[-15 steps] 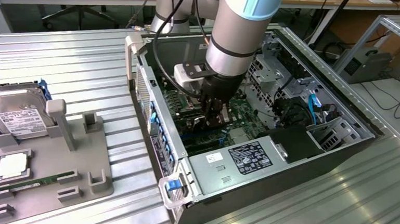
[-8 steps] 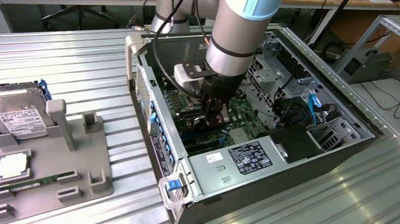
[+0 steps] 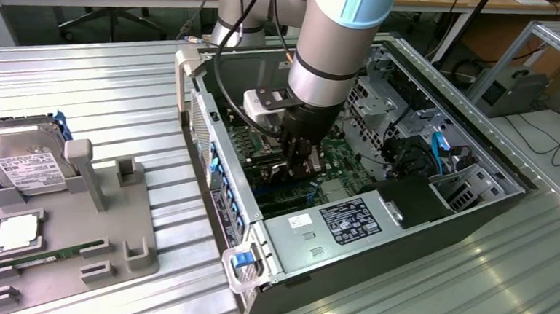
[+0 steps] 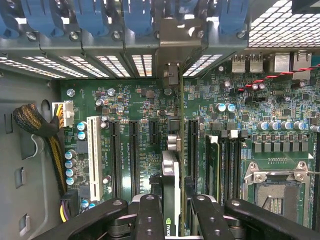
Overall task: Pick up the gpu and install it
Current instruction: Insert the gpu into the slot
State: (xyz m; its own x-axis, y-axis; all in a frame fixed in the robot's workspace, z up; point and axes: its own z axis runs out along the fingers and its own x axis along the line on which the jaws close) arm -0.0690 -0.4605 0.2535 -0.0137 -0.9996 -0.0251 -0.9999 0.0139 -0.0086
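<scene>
Judging by how things lay, counted the pick-up as done: found the gpu (image 4: 171, 185) off the grey tray (image 3: 123, 246) and inside the open computer case (image 3: 476, 132), standing on its edge over the green motherboard (image 4: 125, 100). Saw it lined up with the row of long black slots (image 4: 134, 150), with the silver end pointing toward the gap in the back wall of the case. Could not tell if the lower edge sat fully in a slot or only hung just above one, so did not count the install as finished; judged the seating as the part left. Noticed on the tray, well apart from the case on the ribbed metal surface (image 3: 90, 80), the hard drive (image 3: 26, 165) and the green memory stick (image 3: 45, 257), both lying in their places.

Saw the claw (image 4: 175, 210) closed down as far as the thin card allowed, with only a narrow gap, one of the dark fingers (image 4: 150, 215) pressed on each flat side of the gpu. Held nothing else and touched nothing else, as far as visible. In the exterior view, reached straight down into the middle of the case, low and near the motherboard.
</scene>
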